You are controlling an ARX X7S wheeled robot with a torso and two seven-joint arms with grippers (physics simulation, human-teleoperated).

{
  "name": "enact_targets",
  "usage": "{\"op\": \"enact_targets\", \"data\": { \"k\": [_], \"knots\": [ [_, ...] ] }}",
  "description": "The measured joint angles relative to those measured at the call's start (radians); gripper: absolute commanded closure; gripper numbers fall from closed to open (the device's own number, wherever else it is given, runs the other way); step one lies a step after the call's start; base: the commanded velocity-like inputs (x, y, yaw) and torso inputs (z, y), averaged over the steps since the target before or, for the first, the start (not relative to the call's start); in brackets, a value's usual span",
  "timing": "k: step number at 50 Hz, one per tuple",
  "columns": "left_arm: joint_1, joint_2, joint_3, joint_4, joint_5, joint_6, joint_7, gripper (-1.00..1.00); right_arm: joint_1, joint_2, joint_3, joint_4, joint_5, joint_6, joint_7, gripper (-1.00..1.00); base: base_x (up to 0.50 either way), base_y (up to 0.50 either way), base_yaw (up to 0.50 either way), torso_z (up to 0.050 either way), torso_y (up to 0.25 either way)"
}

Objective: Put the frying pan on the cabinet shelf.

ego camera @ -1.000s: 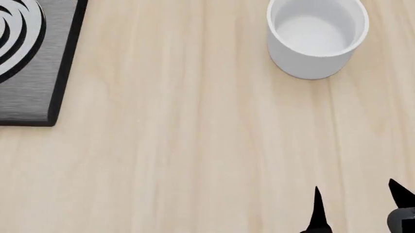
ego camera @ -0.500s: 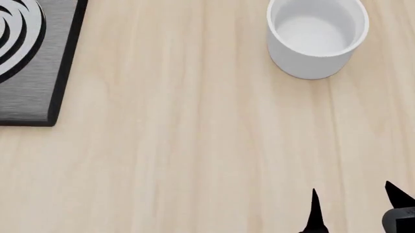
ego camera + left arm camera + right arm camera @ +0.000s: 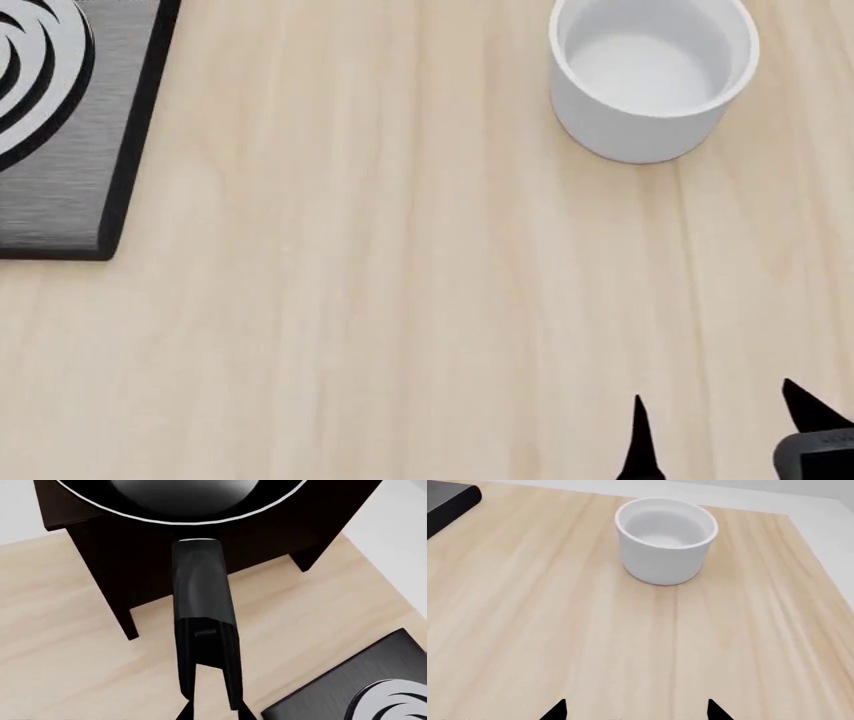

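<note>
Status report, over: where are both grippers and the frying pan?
Left gripper shut on frying pan handle, pan over dark cabinet. Right gripper open, empty, short of white cup. Nothing blocking.

Pan [image 3: 180,500] bowl ran off frame, only near rim showing. Burner plate [image 3: 60,120] cropped at table's corner. Right gripper [image 3: 721,440]: fingertips only.

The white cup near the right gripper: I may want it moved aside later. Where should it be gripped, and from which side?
Probably by its wall. The white cup stands upright and open-topped, with no handle visible and a plain cylindrical side. The right gripper, open and empty, faces it across bare table, so a level approach straight ahead, fingers straddling the body, seems simplest.
</note>
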Motion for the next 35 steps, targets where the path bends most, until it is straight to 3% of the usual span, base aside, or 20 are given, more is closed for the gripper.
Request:
{"op": "enact_targets", "data": {
  "k": [9,10,35],
  "knots": [
    [0.005,0.002,-0.004,-0.003,0.007,-0.001,0.006,1.00,0.002,-0.002,-0.010,0.003,-0.006,-0.004,0.000,-1.00,0.00,0.00,0.00,0.001,0.001],
    [0.005,0.003,-0.004,-0.003,0.008,-0.002,0.007,-1.00,0.001,-0.002,-0.010,0.003,-0.006,-0.004,-0.001,-1.00,0.00,0.00,0.00,0.000,0.000],
    [-0.072,0.024,-0.001,-0.039,0.086,-0.041,0.008,-1.00,-0.035,0.001,0.003,-0.010,-0.004,-0.022,-0.002,-1.00,0.00,0.00,0.00,0.000,0.000]
  ]
}}
